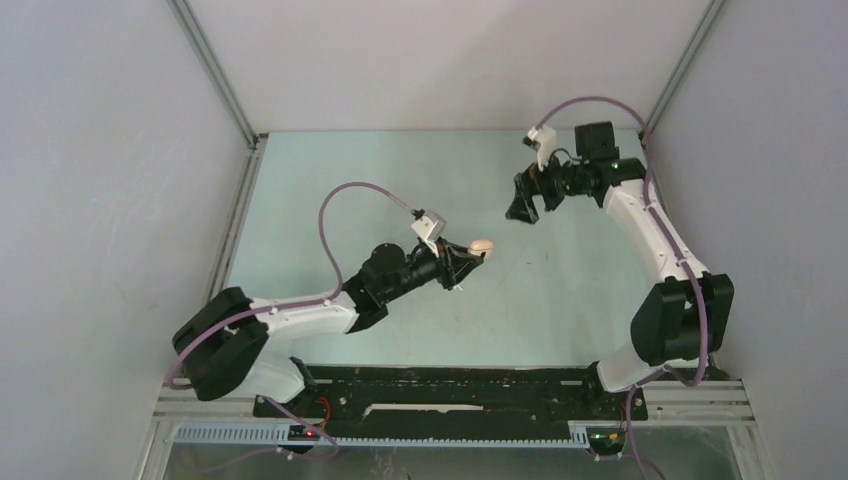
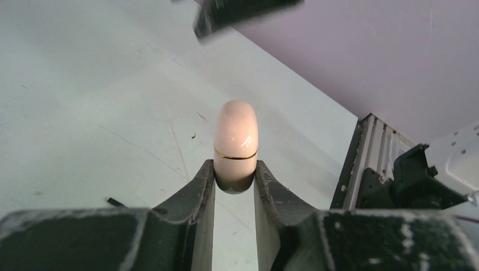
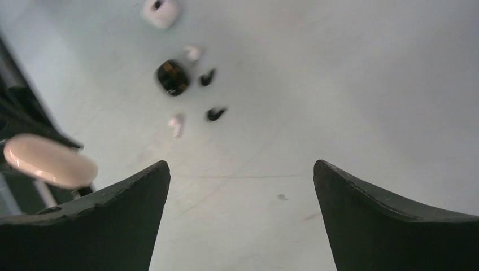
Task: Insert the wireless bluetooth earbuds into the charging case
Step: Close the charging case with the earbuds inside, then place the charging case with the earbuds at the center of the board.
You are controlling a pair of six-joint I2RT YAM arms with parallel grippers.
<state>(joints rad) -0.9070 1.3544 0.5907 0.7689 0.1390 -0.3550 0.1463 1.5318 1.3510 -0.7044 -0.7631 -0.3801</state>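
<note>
Item 1, nearest: left gripper (image 1: 470,258), its arm reaching from the near edge over the table (image 1: 300,200) toward the middle. Fingers (image 2: 197,197) closed on the lower end of a pale pink charging case (image 2: 236,141). The case is pebble-shaped, ringed by a thin gold seam and shut. Its upper part projects beyond the fingertips, and it is held clear of the surface.

Item 2, farther: right gripper (image 1: 525,205), high over the far right part of the table, well apart from the left gripper. Fingers (image 3: 130,214) spread wide, nothing between them.

Item 3, table surface in the right wrist view, blurred: wireless bluetooth earbuds (image 3: 215,114), four, lying loose and outside any case.
- Nearer pair: white earbud (image 3: 177,124) and black earbud (image 3: 215,114).
- Beyond them: second black earbud (image 3: 207,77) and second white earbud (image 3: 192,52).

Item 4: black case (image 3: 172,77), just beside the second black earbud; open or shut cannot be told.

Item 5, farthest: white case (image 3: 161,11), at the top edge of that view, with a dark patch on its upper face
</note>
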